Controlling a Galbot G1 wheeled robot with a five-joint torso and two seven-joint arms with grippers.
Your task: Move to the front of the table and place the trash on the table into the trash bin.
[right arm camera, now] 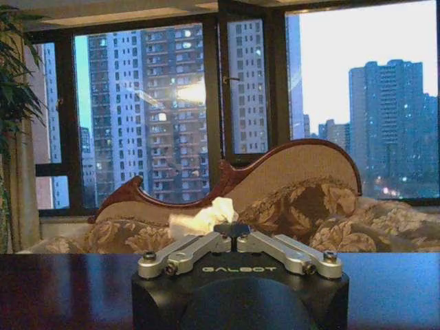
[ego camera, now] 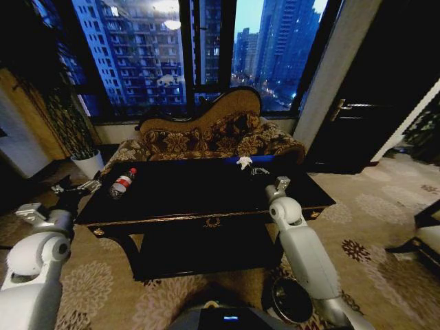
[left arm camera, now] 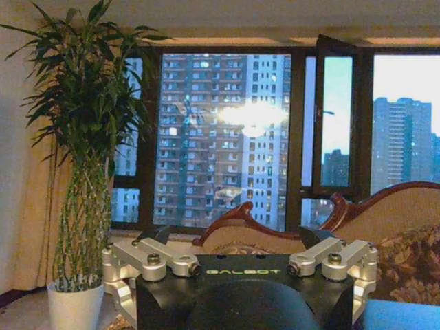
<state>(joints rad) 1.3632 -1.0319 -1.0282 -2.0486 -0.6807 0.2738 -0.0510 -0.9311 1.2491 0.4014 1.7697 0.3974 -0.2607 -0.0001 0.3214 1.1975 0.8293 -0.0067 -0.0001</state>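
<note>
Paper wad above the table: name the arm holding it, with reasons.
Right. The right gripper holds the paper wad over the table; the left gripper sits at the opposite end, beside the bottle.

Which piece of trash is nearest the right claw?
The white paper wad, held in the right claw's closed fingertips above the table; the bottle lies far left.

Left gripper [ego camera: 74,187]: raised at near left, fingers spread apart. Right gripper [ego camera: 280,183]: extended forward on a straight arm, fingers closed together.
</note>
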